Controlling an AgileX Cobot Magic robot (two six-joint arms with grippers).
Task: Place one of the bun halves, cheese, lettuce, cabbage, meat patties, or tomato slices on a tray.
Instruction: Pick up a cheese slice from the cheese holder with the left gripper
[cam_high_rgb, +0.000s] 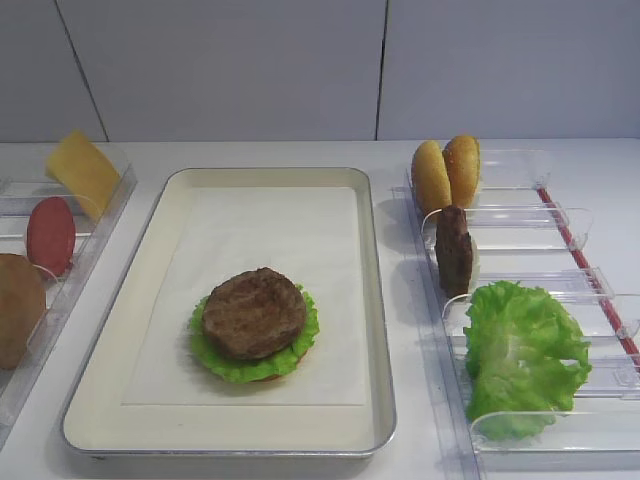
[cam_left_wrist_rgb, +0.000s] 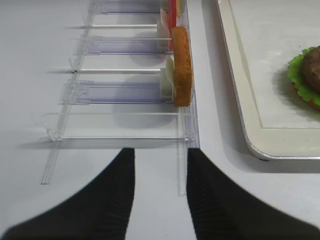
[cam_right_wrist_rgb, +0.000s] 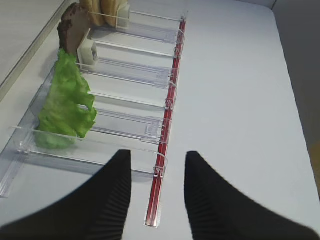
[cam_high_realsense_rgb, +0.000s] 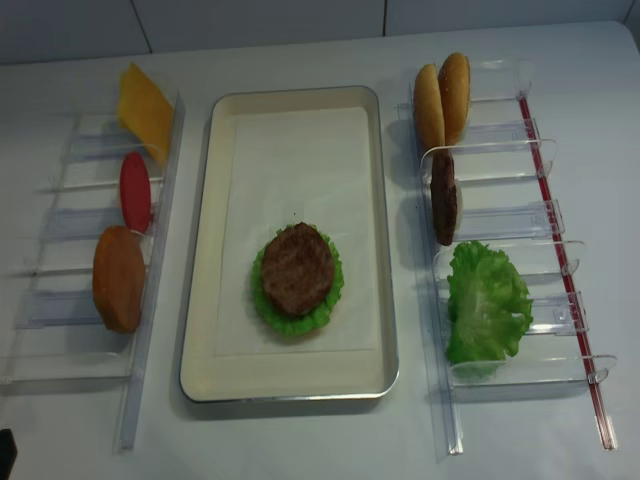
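Observation:
The tray (cam_high_rgb: 372, 250) holds a meat patty (cam_high_rgb: 254, 312) on ruffled lettuce (cam_high_rgb: 215, 360). In the left holder stand the cheese (cam_high_rgb: 82, 172), a tomato slice (cam_high_rgb: 50, 235) and an orange-brown round (cam_left_wrist_rgb: 182, 65). The right holder carries two bun halves (cam_high_rgb: 447, 172), another patty (cam_high_rgb: 454, 250) and more lettuce (cam_high_rgb: 520, 355). No cabbage is in view. My left gripper (cam_left_wrist_rgb: 160, 152) is open and empty, well above the table by the near end of the left holder. My right gripper (cam_right_wrist_rgb: 158, 155) is open and empty, at the near end of the right holder.
Clear plastic holders (cam_high_realsense_rgb: 60, 300) (cam_high_realsense_rgb: 520, 370) flank the tray, each with upright dividers. A red strip (cam_right_wrist_rgb: 167, 130) runs along the right holder's outer side. A grey wall stands behind the table.

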